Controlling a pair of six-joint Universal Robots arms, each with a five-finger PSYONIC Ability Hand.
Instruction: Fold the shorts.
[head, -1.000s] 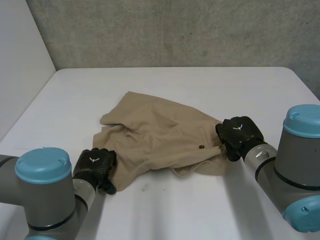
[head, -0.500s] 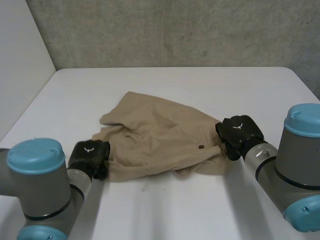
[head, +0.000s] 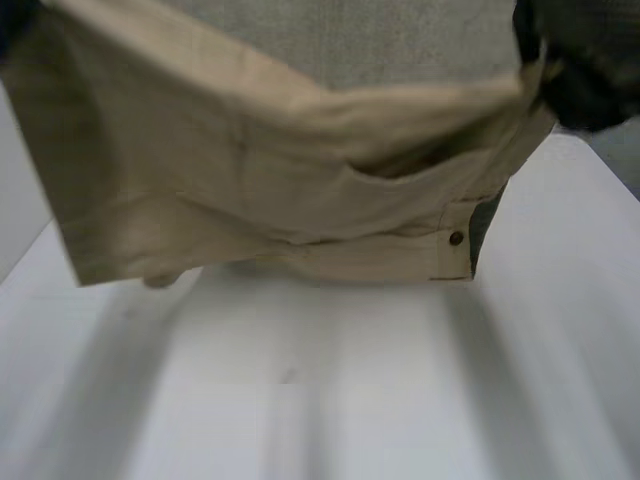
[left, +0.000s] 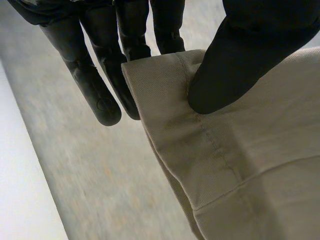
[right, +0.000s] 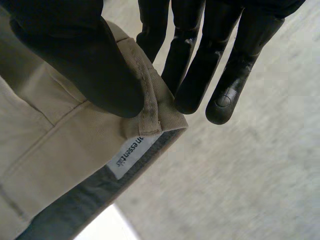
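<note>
The left hand (left: 240, 60) and right hand (right: 80, 55), each pinching a corner between thumb and fingers, had lifted the shorts (head: 250, 190) off the middle of the table (head: 350, 400), spreading them for folding.

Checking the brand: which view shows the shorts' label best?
Right wrist view: the white label sits by the right hand. Head view gives the shorts' outer face; left wrist view, a hemmed corner in the left hand.

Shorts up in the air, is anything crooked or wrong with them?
Nothing torn. The shorts hang above the table, pinched at one corner by the left hand and at the waistband by the right hand. The top edge sags in the middle, and the waistband flips open, showing its label.
</note>
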